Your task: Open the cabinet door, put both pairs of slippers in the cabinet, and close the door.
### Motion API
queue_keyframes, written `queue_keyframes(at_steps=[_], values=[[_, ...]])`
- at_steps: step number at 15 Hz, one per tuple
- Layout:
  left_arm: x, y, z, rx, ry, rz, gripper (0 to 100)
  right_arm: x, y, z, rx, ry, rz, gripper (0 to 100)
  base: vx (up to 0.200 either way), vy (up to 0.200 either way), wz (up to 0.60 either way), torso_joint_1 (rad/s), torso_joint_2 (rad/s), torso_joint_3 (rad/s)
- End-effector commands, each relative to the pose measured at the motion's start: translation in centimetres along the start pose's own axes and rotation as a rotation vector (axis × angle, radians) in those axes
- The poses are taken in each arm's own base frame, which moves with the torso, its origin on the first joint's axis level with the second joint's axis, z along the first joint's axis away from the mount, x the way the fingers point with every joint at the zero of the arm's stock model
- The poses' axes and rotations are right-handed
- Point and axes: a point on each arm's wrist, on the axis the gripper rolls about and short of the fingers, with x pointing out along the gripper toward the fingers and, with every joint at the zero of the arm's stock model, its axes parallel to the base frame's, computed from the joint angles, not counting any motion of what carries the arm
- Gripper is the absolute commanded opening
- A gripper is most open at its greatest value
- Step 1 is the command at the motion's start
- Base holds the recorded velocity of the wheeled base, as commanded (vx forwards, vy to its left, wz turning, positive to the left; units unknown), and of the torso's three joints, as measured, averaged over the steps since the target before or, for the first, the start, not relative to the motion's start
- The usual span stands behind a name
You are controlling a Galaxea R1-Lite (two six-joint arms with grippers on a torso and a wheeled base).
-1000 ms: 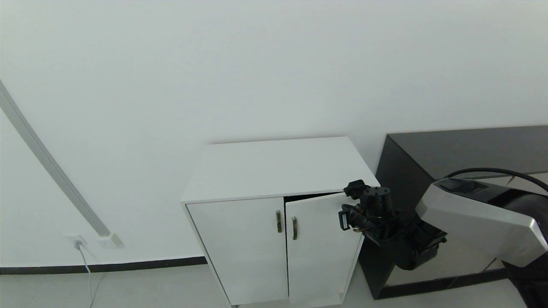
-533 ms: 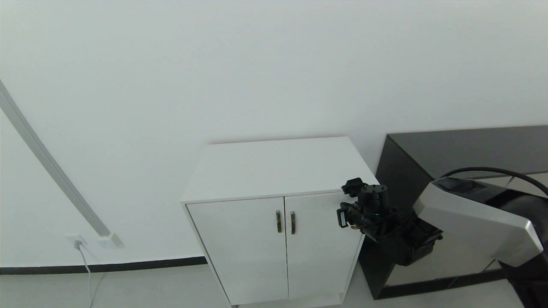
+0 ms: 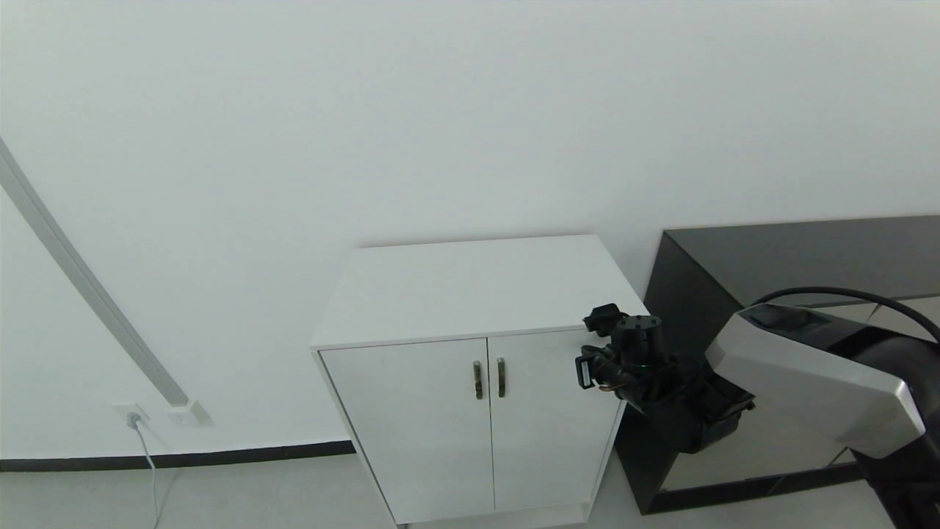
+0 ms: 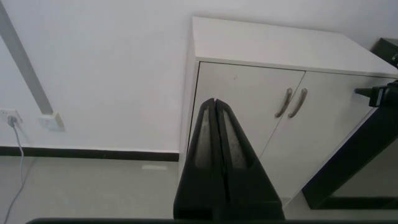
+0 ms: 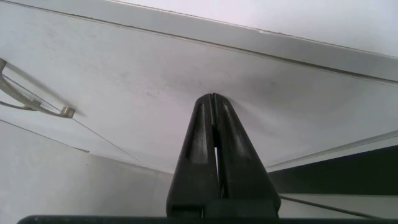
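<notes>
Since 1 second ago the right door (image 3: 547, 419) has swung from ajar to flush with the left door (image 3: 411, 433), and the right gripper (image 3: 584, 372) went forward with it.

Head view: the white cabinet (image 3: 470, 290) stands against the wall, just beside a black sideboard (image 3: 800, 253). Its 2 handles (image 3: 490, 378) sit side by side at the middle. The right gripper is at the upper outer corner of the right door.

Left wrist view: the left gripper (image 4: 215, 106) has its fingers pressed together with nothing between, apart from the cabinet, before the left door.

Right wrist view: the right gripper's fingers are together, holding nothing, the tip right at the door panel; I cannot tell if it touches.
</notes>
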Motion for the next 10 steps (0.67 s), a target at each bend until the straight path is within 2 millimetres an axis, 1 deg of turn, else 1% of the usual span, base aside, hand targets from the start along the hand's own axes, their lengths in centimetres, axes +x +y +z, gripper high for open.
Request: queue_keyframes(at_steps=[1,3,5,7,10], values=[[0.0,0.0,0.0,0.000,0.000,0.000,0,0.2,0.0,0.3,0.002,-0.012,-0.001,0,0.000,0.000,0.00,0.000,0.00,0.000],[0.0,0.0,0.0,0.000,0.000,0.000,0,0.2,0.0,0.1,0.001,-0.007,-0.002,0,0.000,0.000,0.00,0.000,0.00,0.000],[0.0,0.0,0.0,0.000,0.000,0.000,0,-0.3,-0.1,0.2,0.001,-0.004,-0.002,0,0.000,0.000,0.00,0.000,0.00,0.000],[0.0,0.0,0.0,0.001,0.000,-0.001,0,-2.1,-0.2,0.8,0.000,0.000,0.002,0,0.000,0.000,0.00,0.000,0.00,0.000],[0.0,0.0,0.0,0.000,0.002,-0.001,0,-5.4,-0.7,1.5,0.003,-0.018,0.001,0,0.000,0.000,0.00,0.000,0.00,0.000]])
